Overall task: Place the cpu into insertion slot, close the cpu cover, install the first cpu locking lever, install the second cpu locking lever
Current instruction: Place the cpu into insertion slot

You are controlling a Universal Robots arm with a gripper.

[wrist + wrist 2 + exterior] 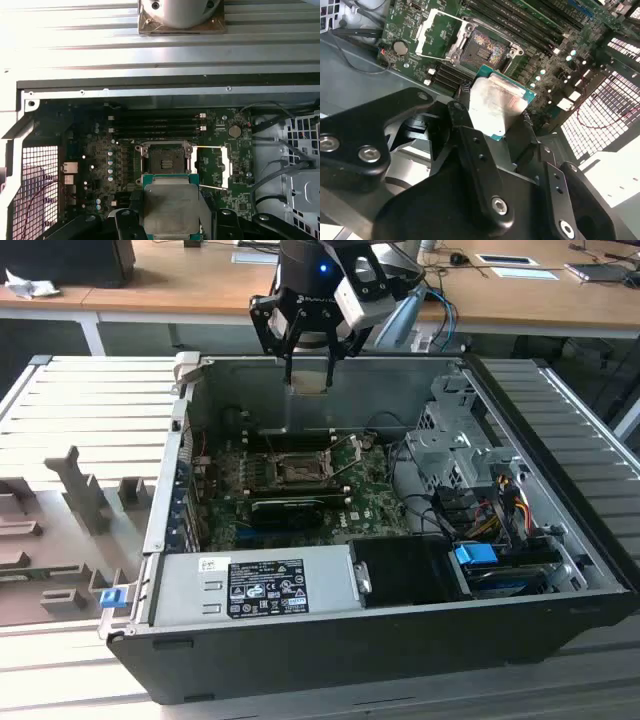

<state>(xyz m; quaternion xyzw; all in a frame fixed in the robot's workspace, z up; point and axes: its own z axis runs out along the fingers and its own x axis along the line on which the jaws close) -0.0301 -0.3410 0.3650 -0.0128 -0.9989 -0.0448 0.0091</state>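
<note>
The gripper (308,372) is clamping the chip (495,107) flat between its fingers, hanging high over the open computer case (400,650) and well apart from the board. Beyond it the socket (165,161) is lying bare, its cover (214,167) standing open to one side. Doing this well likely means keeping the chip level, squaring its edges to the socket and lowering straight, never sliding.

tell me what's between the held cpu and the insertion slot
Nothing in the way: in the second wrist view only the slot's own metal rim lies between the cpu, held by the gripper, and the insertion slot.
</note>
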